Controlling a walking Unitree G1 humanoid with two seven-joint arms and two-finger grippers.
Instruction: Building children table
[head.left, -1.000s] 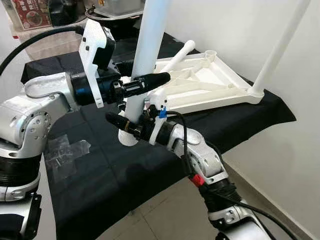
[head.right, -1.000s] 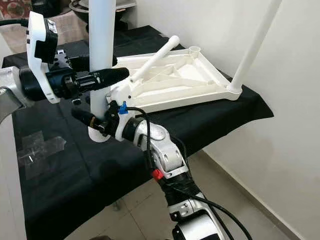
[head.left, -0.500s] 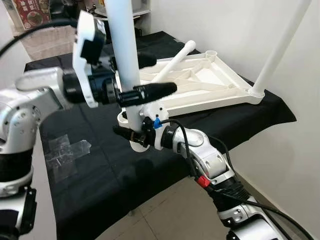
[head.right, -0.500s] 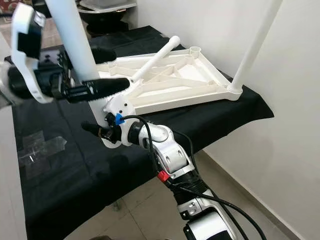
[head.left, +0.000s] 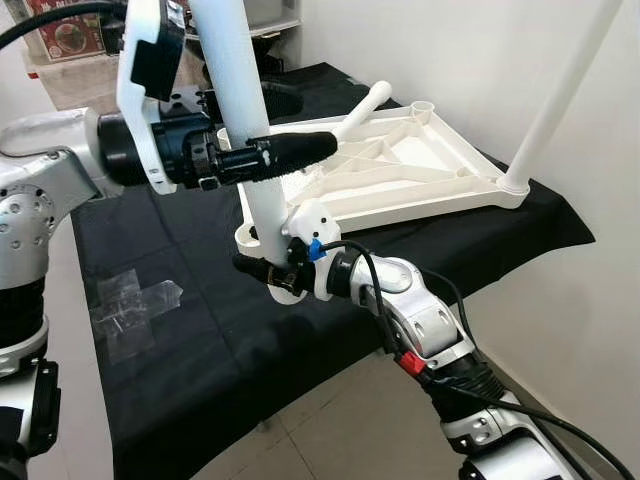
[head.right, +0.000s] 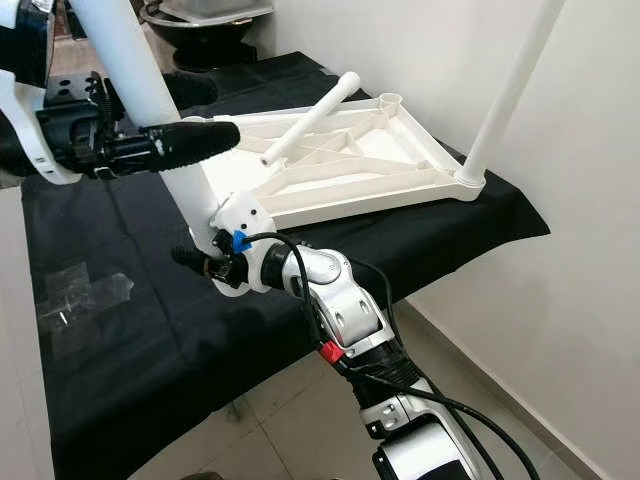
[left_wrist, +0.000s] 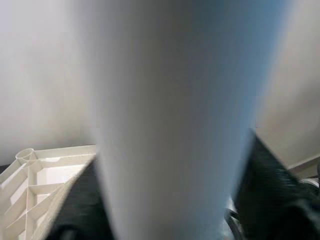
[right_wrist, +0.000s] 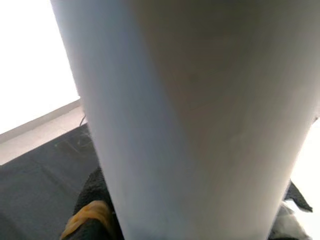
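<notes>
Left claw: pinching white table leg high up.
Right claw: clamped on the leg's foot.
Tabletop: inverted on table.

No text, brand or number can be read anywhere. A red printed package stands at the far edge behind the table, but its lettering is too small and blurred to make out.

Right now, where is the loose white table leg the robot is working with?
In the left eye view the white table leg stands nearly upright over the black cloth, clamped between the left gripper above and the right gripper near its foot, beside the upturned tabletop.
</notes>
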